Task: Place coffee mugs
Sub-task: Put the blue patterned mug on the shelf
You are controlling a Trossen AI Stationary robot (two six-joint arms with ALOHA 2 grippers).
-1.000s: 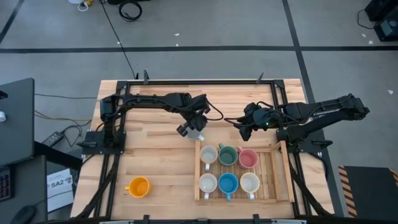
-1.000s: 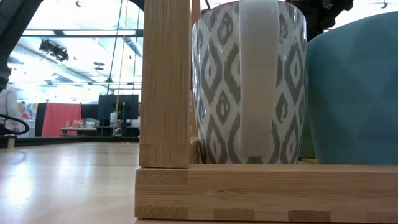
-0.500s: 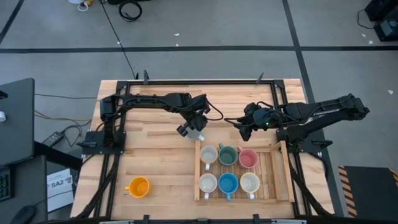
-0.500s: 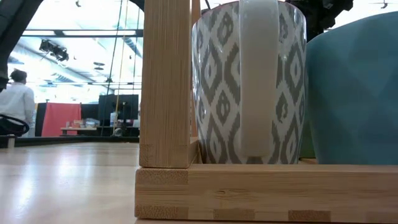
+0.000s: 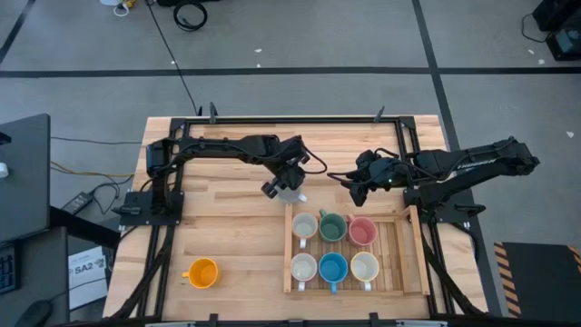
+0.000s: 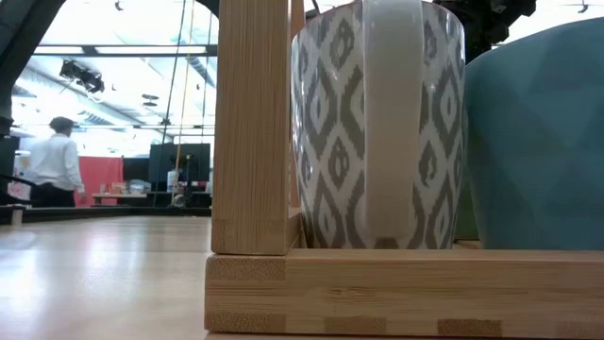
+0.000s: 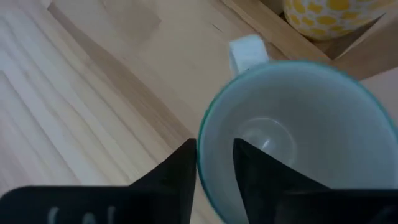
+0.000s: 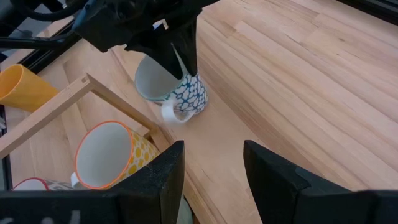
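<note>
step: left gripper [image 5: 281, 188] fingers straddle mug [image 8: 176, 88] rim, pinching loosely | right gripper [image 5: 352, 189] spread, idle | next: release mug and back away

A robotics lab or open workshop hall: a wooden table [image 5: 227, 227] ringed by a black metal frame [image 5: 300, 119] carries two mounted robot arms, standing on a grey floor marked with dark tape lines [image 5: 272, 71] and trailing cables [image 5: 189, 14]. Beyond the table's far edge, a person in a white shirt [image 6: 58, 165] passes red partitions [image 6: 94, 175] (monitors alongside) under bright ceiling lights.
</note>
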